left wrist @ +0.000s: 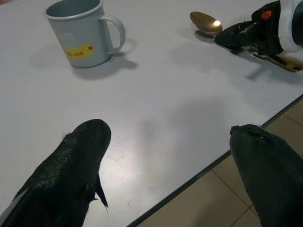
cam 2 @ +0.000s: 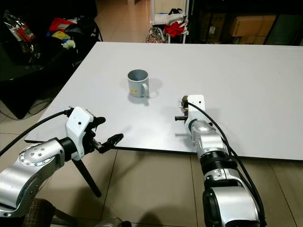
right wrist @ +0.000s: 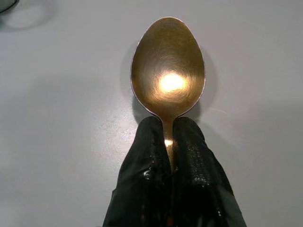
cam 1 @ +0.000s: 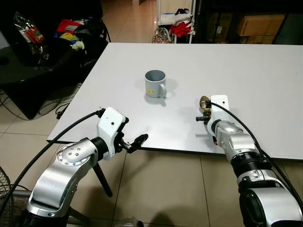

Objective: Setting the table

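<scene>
While the right gripper (right wrist: 171,142) pinches the gold spoon (right wrist: 168,71) at its neck, fingers closed tight, the spoon lies on the white table (cam 1: 265,85), bowl up, pointing away from the robot, right of the grey mug (cam 1: 155,83). Left gripper (cam 1: 135,142): fingers spread wide, empty, at the table's near edge.

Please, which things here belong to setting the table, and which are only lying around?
For the job: mug; spoon, held by the right end effector; table.
Lying around: clutter on the dark furniture beside the table; red cloth and boxes behind.
</scene>
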You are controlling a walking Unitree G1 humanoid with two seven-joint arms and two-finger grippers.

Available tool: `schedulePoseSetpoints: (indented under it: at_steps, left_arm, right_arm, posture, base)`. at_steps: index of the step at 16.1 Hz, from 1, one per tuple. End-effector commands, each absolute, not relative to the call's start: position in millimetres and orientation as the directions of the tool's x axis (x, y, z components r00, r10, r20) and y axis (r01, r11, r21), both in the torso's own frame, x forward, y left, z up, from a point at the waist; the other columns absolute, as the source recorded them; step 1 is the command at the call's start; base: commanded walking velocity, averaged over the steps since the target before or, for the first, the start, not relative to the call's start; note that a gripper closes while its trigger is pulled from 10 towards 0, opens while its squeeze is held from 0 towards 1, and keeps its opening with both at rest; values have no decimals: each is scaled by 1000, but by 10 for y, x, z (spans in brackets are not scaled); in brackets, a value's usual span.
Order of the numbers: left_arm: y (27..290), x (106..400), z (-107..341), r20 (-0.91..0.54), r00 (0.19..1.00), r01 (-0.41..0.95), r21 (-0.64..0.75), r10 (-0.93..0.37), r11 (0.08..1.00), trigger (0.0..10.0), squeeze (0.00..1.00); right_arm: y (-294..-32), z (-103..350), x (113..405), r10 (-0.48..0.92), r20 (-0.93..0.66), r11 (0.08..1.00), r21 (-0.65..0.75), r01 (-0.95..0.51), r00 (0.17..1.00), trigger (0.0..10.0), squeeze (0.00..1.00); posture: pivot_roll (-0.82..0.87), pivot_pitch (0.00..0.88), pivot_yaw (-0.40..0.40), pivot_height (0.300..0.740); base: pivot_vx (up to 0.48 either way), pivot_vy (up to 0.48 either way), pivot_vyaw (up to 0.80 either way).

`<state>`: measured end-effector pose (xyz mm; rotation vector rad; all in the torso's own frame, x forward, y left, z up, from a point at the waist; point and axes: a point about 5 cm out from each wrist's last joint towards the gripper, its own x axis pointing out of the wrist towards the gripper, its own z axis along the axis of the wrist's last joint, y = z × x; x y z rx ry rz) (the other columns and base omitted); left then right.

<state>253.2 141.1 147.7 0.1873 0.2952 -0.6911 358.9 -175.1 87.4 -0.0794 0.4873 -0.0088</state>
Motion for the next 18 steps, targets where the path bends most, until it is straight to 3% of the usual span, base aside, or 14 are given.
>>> schedulePoseSetpoints:
  at_steps: [1, 5, 6, 7, 8, 15, 18]
  left_arm:
    - [1405, 2529, 1510, -332, 722, 662, 81, -606, 745, 10000, 0]
    - [1397, 2537, 1511, -335, 717, 668, 80, -611, 740, 10000, 0]
    - [1396, 2537, 1511, -334, 718, 667, 79, -611, 741, 10000, 0]
    - [1392, 2537, 1510, -334, 716, 669, 79, -613, 739, 10000, 0]
    - [1386, 2536, 1508, -334, 714, 671, 76, -615, 738, 10000, 0]
    - [1437, 2526, 1514, -328, 720, 665, 72, -612, 743, 10000, 0]
    - [1439, 2456, 1601, -256, 714, 673, -6, -651, 740, 10000, 0]
  right_arm:
    - [-1790, 789, 3556, -45, -502, 998, -65, 15, 864, 10000, 0]
    - [-1775, 755, 3555, -29, -516, 999, -53, 2, 856, 10000, 0]
    - [-1779, 754, 3555, -30, -517, 999, -52, 3, 855, 10000, 192]
    - [-1785, 752, 3558, -34, -518, 999, -49, 10, 855, 10000, 847]
    - [-1795, 746, 3560, -39, -518, 999, -46, 18, 854, 10000, 1000]
    - [-1846, 971, 3503, -74, -446, 997, -37, 65, 892, 10000, 1000]
    - [-1891, 1301, 3101, -98, -376, 995, -39, 90, 921, 10000, 1000]
  posture:
    - [135, 0, 68, 740]
    - [136, 0, 64, 740]
    - [135, 0, 64, 740]
    - [136, 0, 62, 740]
    - [136, 0, 61, 740]
    - [140, 0, 51, 740]
    - [122, 0, 59, 740]
  base:
    - [0, 0, 0]
    - [0, 0, 0]
    - [0, 0, 0]
    - [0, 0, 0]
    - [0, 0, 0]
    - [0, 0, 0]
    - [0, 0, 0]
